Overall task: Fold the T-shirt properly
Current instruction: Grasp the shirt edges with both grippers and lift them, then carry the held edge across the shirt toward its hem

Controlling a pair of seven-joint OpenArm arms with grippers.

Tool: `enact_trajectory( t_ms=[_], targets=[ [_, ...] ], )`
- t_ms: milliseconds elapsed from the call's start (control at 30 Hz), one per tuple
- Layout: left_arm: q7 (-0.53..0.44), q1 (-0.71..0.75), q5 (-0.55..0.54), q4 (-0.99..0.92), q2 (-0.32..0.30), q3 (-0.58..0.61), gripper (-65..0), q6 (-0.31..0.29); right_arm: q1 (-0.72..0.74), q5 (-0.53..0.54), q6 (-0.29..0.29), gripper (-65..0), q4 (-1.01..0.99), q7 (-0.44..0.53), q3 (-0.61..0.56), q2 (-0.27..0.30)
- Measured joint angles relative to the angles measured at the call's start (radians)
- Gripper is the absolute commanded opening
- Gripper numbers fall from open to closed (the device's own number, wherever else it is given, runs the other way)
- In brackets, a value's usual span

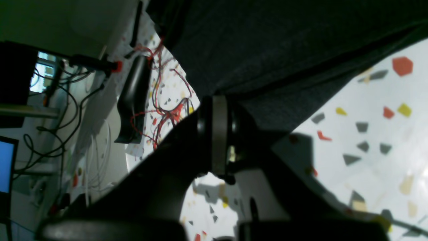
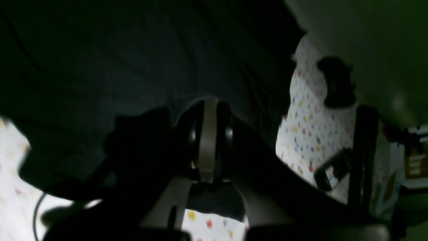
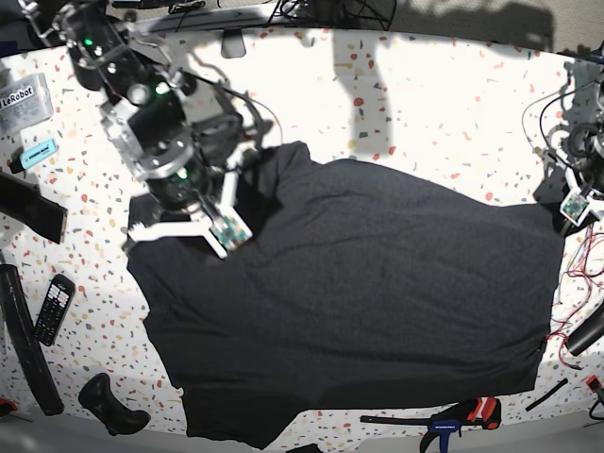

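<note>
The T-shirt [image 3: 359, 293] is a big dark charcoal sheet spread plain side up over most of the speckled table [image 3: 425, 94]. My right gripper [image 3: 215, 225] is at the shirt's upper left edge. In the right wrist view that gripper [image 2: 209, 105] is shut on the T-shirt [image 2: 133, 67], whose fabric drapes over the fingertips. My left gripper [image 3: 568, 209] is at the shirt's far right edge. Seen from the left wrist, it [image 1: 219, 102] is shut on a pinch of the T-shirt [image 1: 267, 50], with the cloth stretching up and away from it.
A calculator [image 3: 54, 309], long black strips [image 3: 21, 340] and a black handle [image 3: 111, 404] lie along the left edge. A clamp [image 3: 462, 415] sits at the front edge. Red wires [image 3: 576, 293] and a black part [image 1: 133, 100] crowd the right side.
</note>
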Motion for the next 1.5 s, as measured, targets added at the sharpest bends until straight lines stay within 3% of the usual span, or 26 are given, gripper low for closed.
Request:
enact_trajectory(
  t_ms=[167, 433, 633, 933, 1167, 1500],
  targets=[
    [0.031, -0.028, -0.026, 0.0, 0.0, 0.0, -65.0, -0.001, 0.025, -0.004, 0.001, -65.0, -0.003, 0.0, 0.024, -0.071],
    [0.061, -0.093, -0.037, -0.006, 0.0, 0.0, -65.0, -0.001, 0.061, -0.005, 0.001, -65.0, -0.081, 0.009, 0.19, -0.167],
    [0.077, -0.156, -0.069, -0.034, 0.004, 0.0, -65.0, -0.002, 0.104, 0.029, 0.001, -65.0, -0.127, 0.021, 0.237, -0.171],
    [0.055, -0.27, -0.105, -0.249, 0.068, 0.002, -65.0, 0.0, 0.139, 0.036, 0.001, -65.0, -0.297, 0.074, 0.243, -0.195],
    [0.014, -0.34, -0.104, -0.371, 0.122, 0.002, -65.0, 0.001, 0.272, 0.036, 0.002, -65.0, -0.449, 0.083, 0.243, -0.246],
    [-0.012, -0.369, -0.104, -0.375, 0.125, 0.002, -65.0, 0.0, 0.419, 0.092, 0.027, -65.0, -0.476, 0.066, 0.242, -0.254]
  ],
)
